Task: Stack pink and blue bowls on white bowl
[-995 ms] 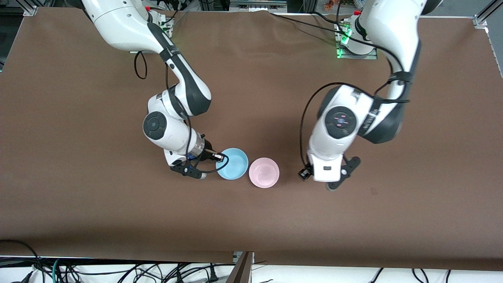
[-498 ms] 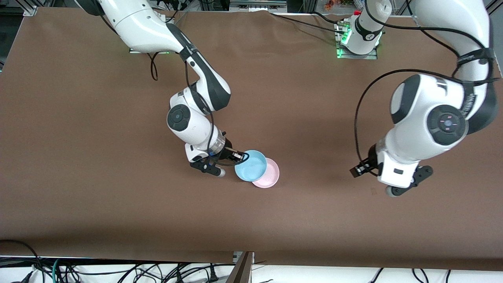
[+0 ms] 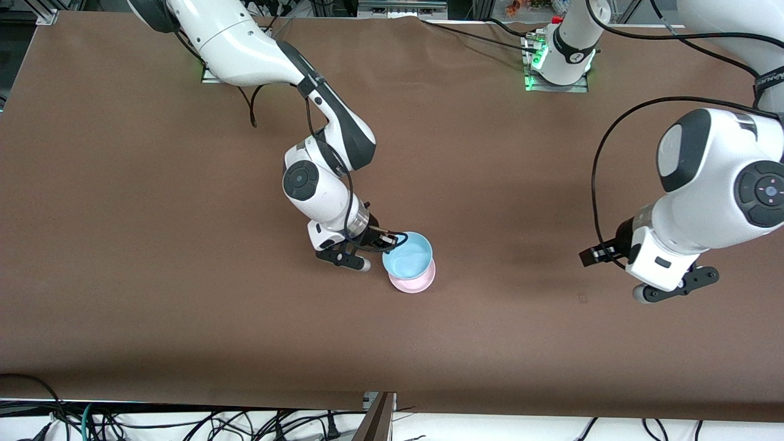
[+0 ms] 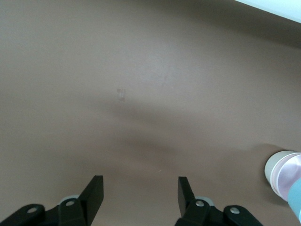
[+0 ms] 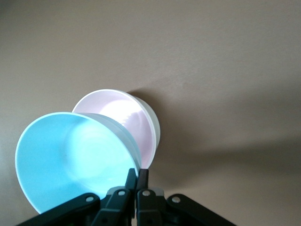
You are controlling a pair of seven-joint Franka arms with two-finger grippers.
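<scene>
Since a second ago your right gripper [image 3: 387, 242] has carried the blue bowl [image 3: 408, 255] from beside the pink bowl [image 3: 414, 280] to over it, while your left arm has swung away toward its own end of the table. The right fingers are pinched shut on the blue bowl's rim, and the right wrist view shows that bowl [image 5: 70, 160] tilted, overlapping the pink one [image 5: 127, 120] but not centred. Level the bowl and centre it over the pink rim before you lower and let go; a tilted release looks likely to leave it lopsided. Your left gripper [image 4: 141, 190] waits over bare table [image 3: 122, 245], fingers spread and empty. Count one blue bowl and one pink. In the left wrist view the pink bowl's outer side looks white, but there is no white bowl.
</scene>
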